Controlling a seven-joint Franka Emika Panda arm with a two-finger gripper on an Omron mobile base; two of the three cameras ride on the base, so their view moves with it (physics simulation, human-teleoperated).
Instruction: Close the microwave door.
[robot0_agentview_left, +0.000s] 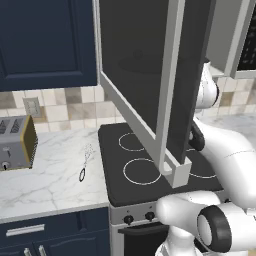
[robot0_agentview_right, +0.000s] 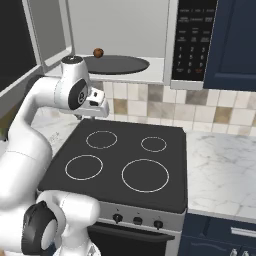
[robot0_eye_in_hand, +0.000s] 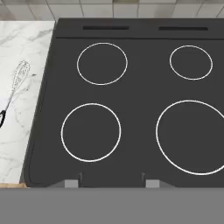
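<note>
Microwave door (robot0_agentview_left: 135, 65): swung wide open, filling the upper centre of the left base view; dark glass in a light grey frame, its lower corner hanging above the stove.
Microwave (robot0_agentview_right: 150, 40): along the top of the right base view, cavity exposed, black button panel (robot0_agentview_right: 196, 37) at its right side.
Inside the cavity: a dark round turntable (robot0_agentview_right: 116, 64) with a small brown item (robot0_agentview_right: 98, 52) at its back left.
Gripper (robot0_eye_in_hand: 112, 183): low on the hand view, looking straight down on the stove; the tips sit apart, released, with nothing between them.
Stove (robot0_eye_in_hand: 131, 105): black top with four white rings.
Whisk (robot0_agentview_left: 85, 162): on the marble counter (robot0_agentview_left: 50, 175), left of the stove.
Toaster (robot0_agentview_left: 17, 142): silver, at the left edge of the left base view.
</note>
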